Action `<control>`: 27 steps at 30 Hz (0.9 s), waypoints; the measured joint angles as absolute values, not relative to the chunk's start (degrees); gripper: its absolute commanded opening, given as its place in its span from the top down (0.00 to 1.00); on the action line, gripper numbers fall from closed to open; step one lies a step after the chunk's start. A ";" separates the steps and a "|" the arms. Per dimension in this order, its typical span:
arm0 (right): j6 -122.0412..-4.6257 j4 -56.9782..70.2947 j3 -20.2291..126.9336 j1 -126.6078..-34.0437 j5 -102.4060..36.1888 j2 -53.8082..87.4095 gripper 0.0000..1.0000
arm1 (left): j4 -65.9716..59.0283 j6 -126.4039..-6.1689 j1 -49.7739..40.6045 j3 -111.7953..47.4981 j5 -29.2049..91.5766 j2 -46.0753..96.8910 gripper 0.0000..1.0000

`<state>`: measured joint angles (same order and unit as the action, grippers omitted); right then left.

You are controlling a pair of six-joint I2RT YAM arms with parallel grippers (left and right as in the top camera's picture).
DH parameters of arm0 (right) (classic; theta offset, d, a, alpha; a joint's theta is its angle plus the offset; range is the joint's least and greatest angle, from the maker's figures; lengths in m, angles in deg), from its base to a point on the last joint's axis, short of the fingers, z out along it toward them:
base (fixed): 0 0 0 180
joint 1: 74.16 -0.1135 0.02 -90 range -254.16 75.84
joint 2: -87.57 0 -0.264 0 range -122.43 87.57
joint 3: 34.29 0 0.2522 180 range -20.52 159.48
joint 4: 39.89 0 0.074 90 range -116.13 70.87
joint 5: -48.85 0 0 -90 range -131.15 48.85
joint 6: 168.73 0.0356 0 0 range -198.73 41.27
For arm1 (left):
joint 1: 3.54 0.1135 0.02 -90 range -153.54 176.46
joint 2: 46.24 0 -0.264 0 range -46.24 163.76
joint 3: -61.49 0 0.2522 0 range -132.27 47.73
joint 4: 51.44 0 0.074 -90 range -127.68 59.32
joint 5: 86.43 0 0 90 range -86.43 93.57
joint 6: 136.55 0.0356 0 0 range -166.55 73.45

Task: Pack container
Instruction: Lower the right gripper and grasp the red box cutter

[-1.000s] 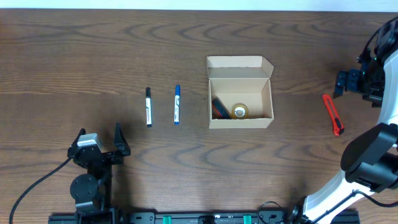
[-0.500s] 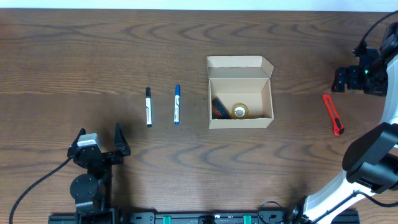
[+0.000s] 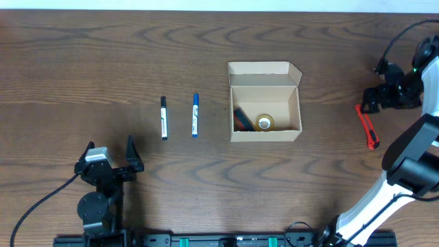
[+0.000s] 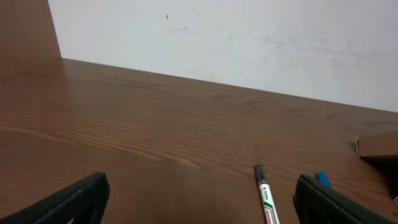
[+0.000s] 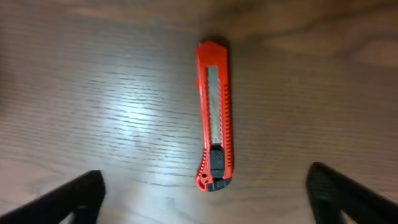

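The tan cardboard container (image 3: 265, 110) stands open at the table's middle, flap lid back, with a tape roll (image 3: 264, 123) and dark pens inside. A black marker (image 3: 164, 117) and a blue marker (image 3: 195, 114) lie left of it. A red utility knife (image 3: 367, 126) lies at the right. My right gripper (image 3: 374, 98) is open above the knife's far end; in the right wrist view the knife (image 5: 214, 116) lies between the spread fingers. My left gripper (image 3: 110, 161) is open and empty at the front left; the black marker (image 4: 267, 197) shows ahead of it.
The container's corner (image 4: 378, 148) and the blue marker's tip (image 4: 323, 180) show at the right of the left wrist view. A white wall stands behind the table's far edge. A black cable runs from the left gripper.
My right gripper has moved left and nearer, down toward the red utility knife. The left arm and all objects have stayed still.
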<state>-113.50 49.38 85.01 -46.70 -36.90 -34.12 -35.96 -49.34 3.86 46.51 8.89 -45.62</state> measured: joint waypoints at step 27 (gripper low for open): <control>-110.19 44.04 77.54 -44.88 -40.53 -41.26 0.07 | -35.96 -49.36 3.86 46.51 8.89 -45.62 0.05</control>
